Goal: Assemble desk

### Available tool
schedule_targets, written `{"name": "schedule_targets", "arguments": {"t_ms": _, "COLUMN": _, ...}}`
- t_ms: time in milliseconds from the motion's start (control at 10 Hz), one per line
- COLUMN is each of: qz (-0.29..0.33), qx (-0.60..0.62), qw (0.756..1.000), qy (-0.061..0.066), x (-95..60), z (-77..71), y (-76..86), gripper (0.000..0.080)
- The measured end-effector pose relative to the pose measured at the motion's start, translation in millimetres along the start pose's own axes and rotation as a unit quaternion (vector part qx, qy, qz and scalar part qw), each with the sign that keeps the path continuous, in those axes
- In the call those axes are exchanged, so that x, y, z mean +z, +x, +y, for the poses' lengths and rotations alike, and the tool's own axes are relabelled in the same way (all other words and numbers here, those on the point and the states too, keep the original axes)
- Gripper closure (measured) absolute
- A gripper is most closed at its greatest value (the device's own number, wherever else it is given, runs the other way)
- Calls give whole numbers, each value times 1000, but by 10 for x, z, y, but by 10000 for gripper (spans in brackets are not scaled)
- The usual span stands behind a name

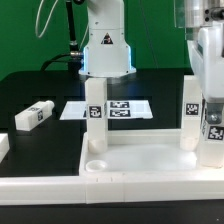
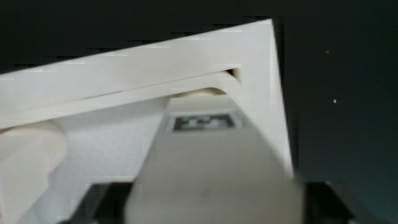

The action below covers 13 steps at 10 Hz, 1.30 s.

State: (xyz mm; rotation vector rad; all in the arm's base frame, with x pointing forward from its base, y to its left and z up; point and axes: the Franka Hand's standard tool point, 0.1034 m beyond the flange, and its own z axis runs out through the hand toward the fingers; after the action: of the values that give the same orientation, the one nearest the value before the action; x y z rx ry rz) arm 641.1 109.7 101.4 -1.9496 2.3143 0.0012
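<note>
The white rimmed tabletop (image 1: 140,160) lies at the front of the black table. Two white tagged legs stand upright in it, one at the exterior view's left (image 1: 95,118) and one to the right (image 1: 190,112). My gripper (image 1: 210,92) is at the far right, partly open around a third leg (image 1: 212,135) that is upright over the tabletop's near right corner. An empty round socket (image 1: 97,160) shows at the near left corner. In the wrist view that leg (image 2: 214,165) runs from between my dark fingers (image 2: 98,205) down to the tabletop's corner (image 2: 125,95). I cannot tell whether it is seated.
A fourth loose leg (image 1: 32,115) lies on the table at the exterior view's left. The marker board (image 1: 120,108) lies behind the tabletop, in front of the robot base (image 1: 105,55). White border bars run along the front (image 1: 60,185) and the left edge (image 1: 3,147).
</note>
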Motion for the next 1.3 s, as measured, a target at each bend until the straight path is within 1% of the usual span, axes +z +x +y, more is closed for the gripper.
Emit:
{"name": "schedule_targets", "arguments": {"t_ms": 100, "qz": 0, "qx": -12, "qw": 1000, "qy": 0, "x": 1, "z": 1, "y": 0, "gripper": 297}}
{"name": "schedule_targets", "arguments": {"t_ms": 200, "qz": 2, "qx": -35, "qw": 999, "qy": 0, "x": -2, "z": 2, "y": -14, "gripper": 182}}
{"name": "schedule_targets", "arguments": {"t_ms": 300, "qz": 10, "qx": -155, "qw": 988, "qy": -4, "x": -29, "z": 0, "y": -91, "gripper": 160}}
{"name": "schedule_targets", "arguments": {"t_ms": 400, "qz": 5, "qx": -229, "qw": 973, "qy": -4, "x": -38, "z": 3, "y": -184, "gripper": 160}}
{"name": "schedule_targets", "arguments": {"t_ms": 500, "qz": 5, "qx": -290, "qw": 957, "qy": 4, "x": -25, "z": 1, "y": -217, "gripper": 151}}
{"name": "schedule_targets", "arguments": {"t_ms": 800, "qz": 7, "qx": -364, "qw": 931, "qy": 2, "x": -22, "z": 0, "y": -195, "gripper": 151}}
{"name": "schedule_targets", "arguments": {"t_ms": 900, "qz": 12, "qx": -438, "qw": 899, "qy": 0, "x": -28, "z": -11, "y": -158, "gripper": 151}}
{"name": "schedule_targets", "arguments": {"t_ms": 1000, "qz": 20, "qx": -525, "qw": 851, "qy": -4, "x": -41, "z": -39, "y": -89, "gripper": 151}}
{"name": "schedule_targets", "arguments": {"t_ms": 1100, "qz": 33, "qx": -627, "qw": 778, "qy": -15, "x": -11, "z": -45, "y": -63, "gripper": 151}}
{"name": "schedule_targets", "arguments": {"t_ms": 1200, "qz": 31, "qx": -649, "qw": 760, "qy": -23, "x": 65, "z": 7, "y": -102, "gripper": 151}}
{"name": "schedule_targets", "arguments": {"t_ms": 1300, "qz": 30, "qx": -631, "qw": 775, "qy": -21, "x": 62, "z": 1, "y": -96, "gripper": 178}}
